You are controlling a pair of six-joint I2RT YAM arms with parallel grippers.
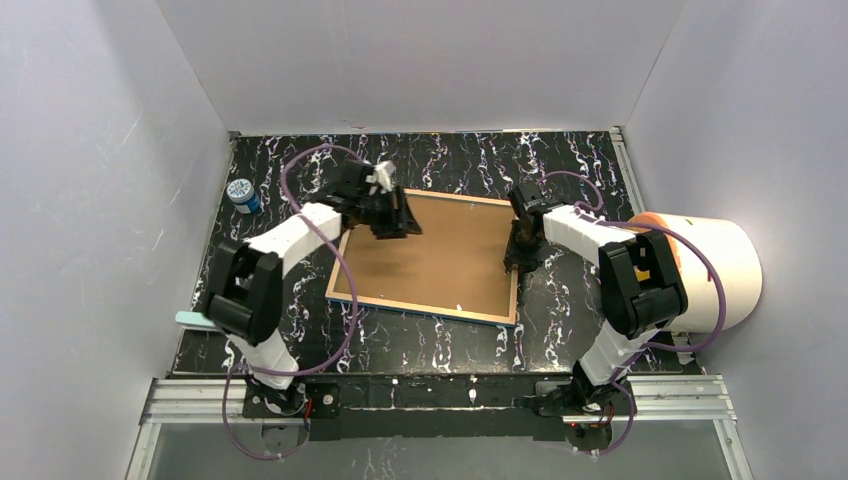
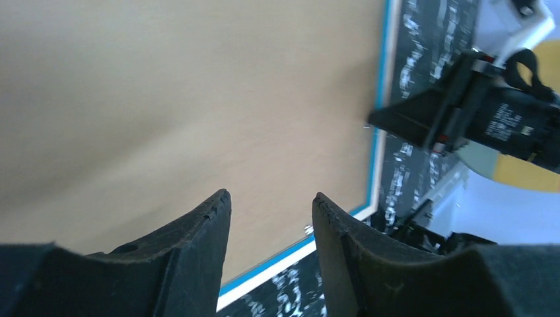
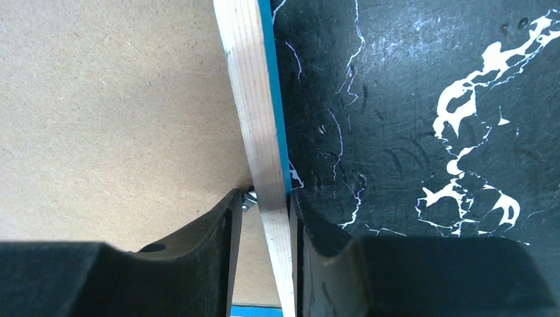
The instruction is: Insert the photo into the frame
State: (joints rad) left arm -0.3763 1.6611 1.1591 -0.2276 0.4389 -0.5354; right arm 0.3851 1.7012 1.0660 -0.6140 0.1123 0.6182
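The frame (image 1: 430, 309) lies face down in the middle of the table, its blue rim and pale wood edge around a brown backing board (image 1: 430, 255). The photo is hidden. My left gripper (image 1: 398, 222) hovers over the board near the frame's far left corner; in the left wrist view it (image 2: 271, 195) is open with nothing between its fingers. My right gripper (image 1: 516, 262) straddles the frame's right edge. In the right wrist view it (image 3: 264, 195) is partly open around the wood rim (image 3: 247, 79), one finger on the board side beside a small metal tab (image 3: 249, 200), the other against the blue outer face.
A small blue-lidded jar (image 1: 243, 195) stands at the far left of the table. A large white roll (image 1: 715, 270) lies off the right side. A pale blue object (image 1: 190, 318) sits at the left front edge. White walls close in on three sides.
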